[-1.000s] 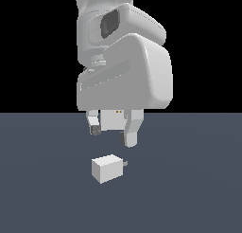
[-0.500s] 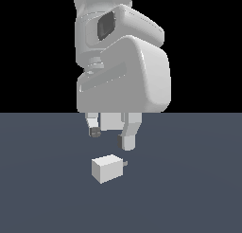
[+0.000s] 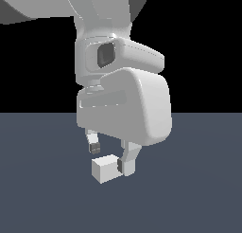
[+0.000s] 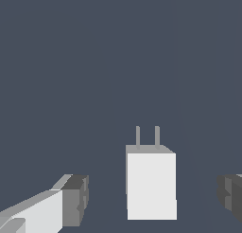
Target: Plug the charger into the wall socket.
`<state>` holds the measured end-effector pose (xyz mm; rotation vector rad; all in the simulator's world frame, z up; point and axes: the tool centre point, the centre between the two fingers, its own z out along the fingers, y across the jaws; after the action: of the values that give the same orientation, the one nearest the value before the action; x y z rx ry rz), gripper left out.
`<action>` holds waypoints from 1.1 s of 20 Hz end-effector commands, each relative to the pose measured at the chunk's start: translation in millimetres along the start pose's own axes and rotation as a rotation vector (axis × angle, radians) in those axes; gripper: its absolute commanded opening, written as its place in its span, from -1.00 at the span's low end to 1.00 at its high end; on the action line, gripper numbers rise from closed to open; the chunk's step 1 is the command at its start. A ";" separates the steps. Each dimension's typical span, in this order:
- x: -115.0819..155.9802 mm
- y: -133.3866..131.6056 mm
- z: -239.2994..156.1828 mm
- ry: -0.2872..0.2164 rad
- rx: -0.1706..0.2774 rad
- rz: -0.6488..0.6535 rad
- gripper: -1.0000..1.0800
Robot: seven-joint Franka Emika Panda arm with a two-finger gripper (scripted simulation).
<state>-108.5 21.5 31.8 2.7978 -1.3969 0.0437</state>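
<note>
The small white box-shaped charger (image 4: 151, 182) lies on the flat dark grey-blue floor (image 4: 94, 61), with two short grey prongs (image 4: 147, 136) sticking out of its far face in the wrist view. It sits between the two dark-padded fingers (image 4: 75, 200) of the white parallel gripper (image 4: 153, 199), which is spread wide: bare floor shows on both sides of the block, so neither pad touches it there.

In the exterior view the charger (image 3: 105, 168) rests on the floor (image 3: 198, 189) just below the bulky white robot hand. One finger (image 3: 127, 162) comes down at the block's side toward the exterior view's right and overlaps its edge; whether it actually touches cannot be judged from this angle. The other fingertip (image 3: 94, 148) is seen above and slightly behind the block. The gripper (image 3: 111, 156) is released and holds nothing.

Farther back, the floor ends at a straight horizon against plain black.
</note>
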 end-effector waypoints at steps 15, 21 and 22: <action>-0.5 -0.2 20.0 0.000 0.000 0.001 -1.00; -0.1 -0.3 19.3 0.000 0.001 -0.006 -1.00; 0.3 -0.2 19.0 0.000 0.001 -0.011 -1.00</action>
<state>-108.1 21.4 12.3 2.8028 -1.3882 0.0437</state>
